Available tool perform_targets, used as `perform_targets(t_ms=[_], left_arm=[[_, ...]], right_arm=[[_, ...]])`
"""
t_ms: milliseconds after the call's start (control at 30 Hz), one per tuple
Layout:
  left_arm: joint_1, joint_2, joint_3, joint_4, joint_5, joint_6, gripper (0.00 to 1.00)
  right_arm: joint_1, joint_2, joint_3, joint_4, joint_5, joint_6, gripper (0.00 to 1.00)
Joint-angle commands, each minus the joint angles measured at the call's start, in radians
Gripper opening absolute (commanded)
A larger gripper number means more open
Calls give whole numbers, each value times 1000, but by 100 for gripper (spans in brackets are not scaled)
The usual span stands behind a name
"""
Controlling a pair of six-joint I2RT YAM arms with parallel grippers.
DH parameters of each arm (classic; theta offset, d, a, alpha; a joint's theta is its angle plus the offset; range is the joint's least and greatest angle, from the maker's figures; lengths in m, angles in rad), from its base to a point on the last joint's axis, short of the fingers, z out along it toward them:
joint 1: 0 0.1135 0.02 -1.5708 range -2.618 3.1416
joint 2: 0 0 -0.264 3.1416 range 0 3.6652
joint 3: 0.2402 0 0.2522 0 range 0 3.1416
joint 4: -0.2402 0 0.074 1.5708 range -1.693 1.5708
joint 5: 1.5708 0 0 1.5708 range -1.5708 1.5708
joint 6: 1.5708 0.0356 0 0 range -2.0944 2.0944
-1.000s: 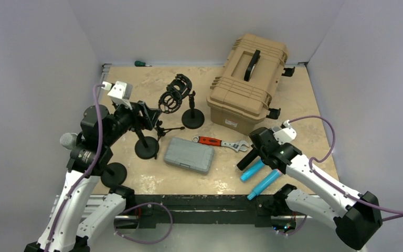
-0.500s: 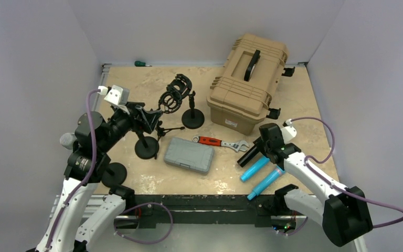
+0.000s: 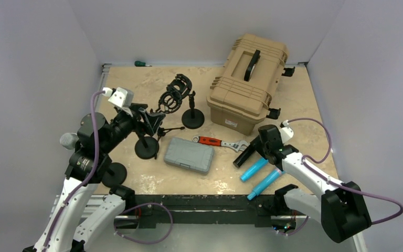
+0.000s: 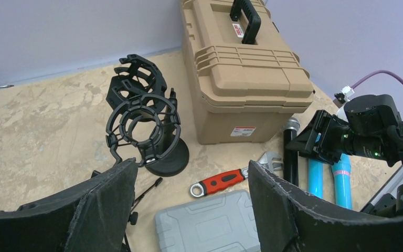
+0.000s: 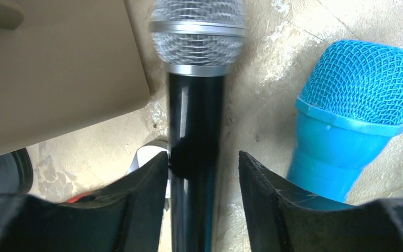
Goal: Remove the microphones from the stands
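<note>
A black microphone (image 5: 197,105) with a silver mesh head lies on the table in front of the tan toolbox (image 3: 249,84). It also shows in the top view (image 3: 241,157) and the left wrist view (image 4: 291,157). My right gripper (image 5: 202,157) straddles its body, open, with a gap at the right finger; in the top view the right gripper (image 3: 252,149) is just over it. My left gripper (image 4: 191,170) is wide open and empty, up by a small black stand (image 3: 147,148) in the top view (image 3: 155,119). A grey-headed microphone (image 3: 68,139) stands at far left behind the left arm.
An empty black shock-mount stand (image 3: 176,97) stands mid-table. A grey case (image 3: 189,155) and a red-handled wrench (image 3: 215,142) lie in front of it. Two blue microphones (image 3: 253,169) (image 3: 265,184) lie beside the right gripper. A green screwdriver (image 3: 141,63) lies at the back edge.
My right arm has moved down and its gripper has opened a little more over the black microphone. My left gripper has hardly moved, still near the small stand.
</note>
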Motion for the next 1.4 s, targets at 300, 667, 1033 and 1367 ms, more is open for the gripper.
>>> perform_targets(t_ms=[300, 667, 1033, 1367], left_arm=[[-4, 4, -9, 47, -8, 33, 75], [-19, -3, -8, 45, 7, 42, 74], [-20, -28, 82, -62, 18, -32, 73], [-20, -134, 349, -483, -211, -69, 73]], right_arm=[[-4, -129, 11, -31, -9, -60, 75], [-5, -338, 19, 51, -295, -290, 79], [10, -317, -52, 360, -738, -413, 85], [119, -357, -33, 500, -853, -466, 87]])
